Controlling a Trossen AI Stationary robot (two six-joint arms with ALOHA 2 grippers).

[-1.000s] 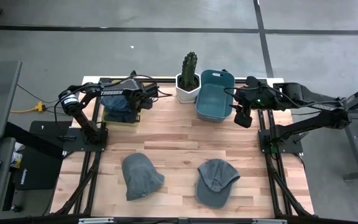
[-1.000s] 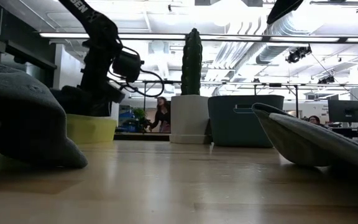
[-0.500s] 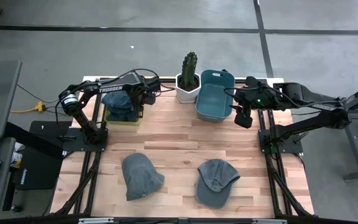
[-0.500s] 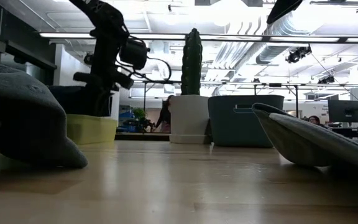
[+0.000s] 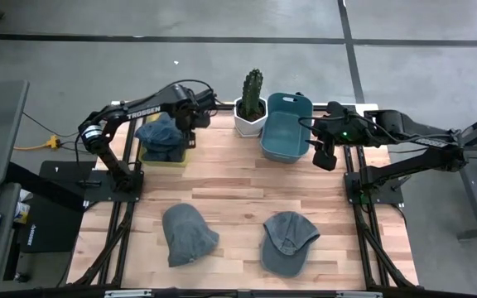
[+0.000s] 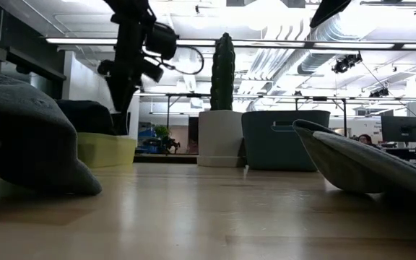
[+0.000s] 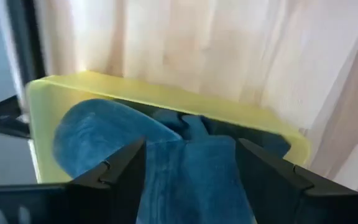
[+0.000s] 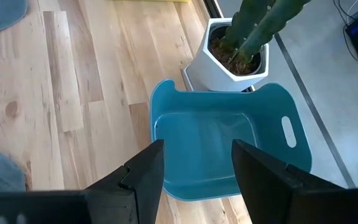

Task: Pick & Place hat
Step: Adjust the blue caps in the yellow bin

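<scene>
A blue hat [image 5: 157,134] lies bunched in the yellow bin [image 5: 163,159] at the table's far left, rising above its rim [image 7: 166,93]. My left gripper [image 7: 191,168] hangs open above it, pointing down, with the hat [image 7: 166,162] below and between the fingers and clear of them; in the low view the left gripper [image 6: 125,87] stands above the bin [image 6: 105,149]. My right gripper [image 8: 197,174] waits open above the teal bin [image 8: 229,143] at the far right. Two grey caps lie flat on the table's near half.
A potted cactus [image 5: 252,99] stands between the yellow bin and the teal bin [image 5: 286,126] at the far edge. Bare wood [image 5: 247,186] lies in the table's middle. In the low view the two caps fill the near foreground.
My left gripper has opened and let go of the blue hat, then risen straight up from the yellow bin. The hat has stayed in the bin, heaped above its rim.
</scene>
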